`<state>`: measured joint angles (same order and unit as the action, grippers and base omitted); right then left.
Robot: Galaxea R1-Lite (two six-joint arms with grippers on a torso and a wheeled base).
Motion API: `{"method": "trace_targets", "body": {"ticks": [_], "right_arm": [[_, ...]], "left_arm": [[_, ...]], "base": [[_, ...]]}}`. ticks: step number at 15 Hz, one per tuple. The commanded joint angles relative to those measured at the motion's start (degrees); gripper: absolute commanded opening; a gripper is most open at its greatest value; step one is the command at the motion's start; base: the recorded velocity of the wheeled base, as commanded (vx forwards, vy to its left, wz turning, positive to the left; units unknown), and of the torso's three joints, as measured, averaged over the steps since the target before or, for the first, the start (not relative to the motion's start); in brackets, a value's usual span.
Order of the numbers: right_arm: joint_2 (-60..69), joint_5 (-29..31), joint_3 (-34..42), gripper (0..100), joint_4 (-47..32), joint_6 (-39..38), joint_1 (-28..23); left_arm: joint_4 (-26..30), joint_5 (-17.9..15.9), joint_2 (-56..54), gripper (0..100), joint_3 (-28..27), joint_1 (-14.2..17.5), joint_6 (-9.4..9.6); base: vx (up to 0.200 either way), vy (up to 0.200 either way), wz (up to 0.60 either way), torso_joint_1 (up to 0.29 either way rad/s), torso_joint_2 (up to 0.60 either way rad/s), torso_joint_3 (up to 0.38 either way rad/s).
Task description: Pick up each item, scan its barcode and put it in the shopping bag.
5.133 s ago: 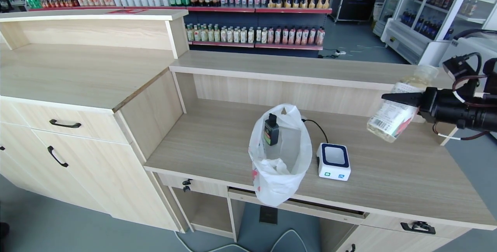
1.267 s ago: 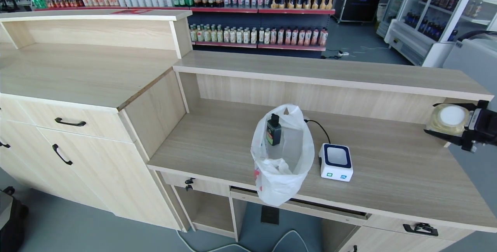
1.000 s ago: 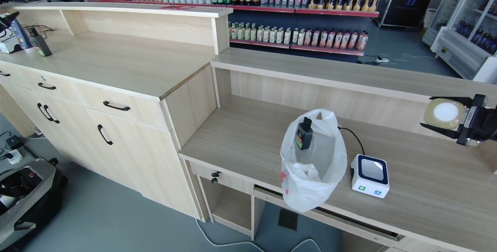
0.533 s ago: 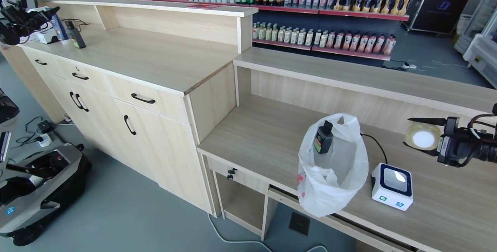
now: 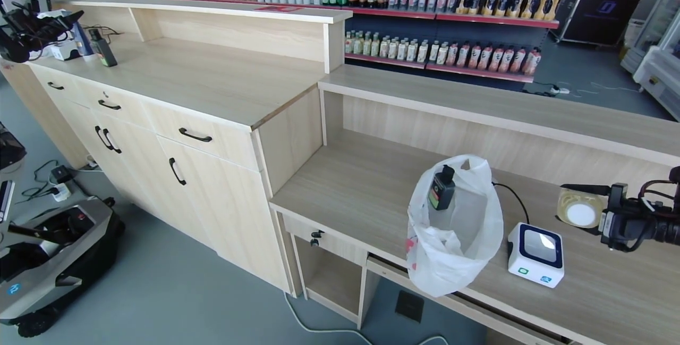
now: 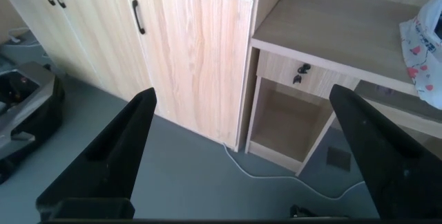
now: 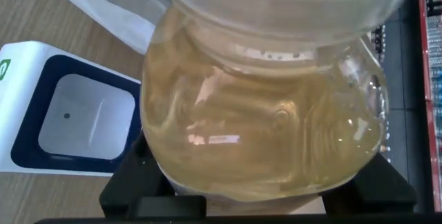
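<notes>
Head view: right gripper [image 5: 565, 204] clamps bottle [image 5: 580, 212], long axis cap-first toward camera, over open counter [image 5: 611, 292] behind scanner [image 5: 536, 254]; left gripper [image 6: 242, 148] spread, empty.

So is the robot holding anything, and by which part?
Yes: the right tool grips a clear plastic bottle of yellowish drink around its body. The left tool holds nothing.

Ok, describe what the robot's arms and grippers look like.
Both are black. The left gripper has two broad, flat fingers that taper toward blunt tips. The right gripper has long, slim, pointed fingers on a blocky black wrist, with thin dark cables looping above it.
</notes>
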<state>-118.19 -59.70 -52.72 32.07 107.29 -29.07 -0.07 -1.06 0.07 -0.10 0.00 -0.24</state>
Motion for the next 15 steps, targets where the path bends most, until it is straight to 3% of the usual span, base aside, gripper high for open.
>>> {"method": "trace_targets", "body": {"ticks": [1,15], "right_arm": [[-1.52,-0.07,0.17,0,0.01,0.03,-0.11],[-5.83,-0.6,1.13,0,1.15,-1.91,0.86]], "left_arm": [[-0.01,0.01,0.01,100,0.01,0.0,-0.02],[-0.01,0.01,0.01,100,0.01,0.0,-0.02]], "base": [[0.0,0.0,0.0,0.0,0.0,0.0],[0.0,0.0,0.0,0.0,0.0,0.0]]}}
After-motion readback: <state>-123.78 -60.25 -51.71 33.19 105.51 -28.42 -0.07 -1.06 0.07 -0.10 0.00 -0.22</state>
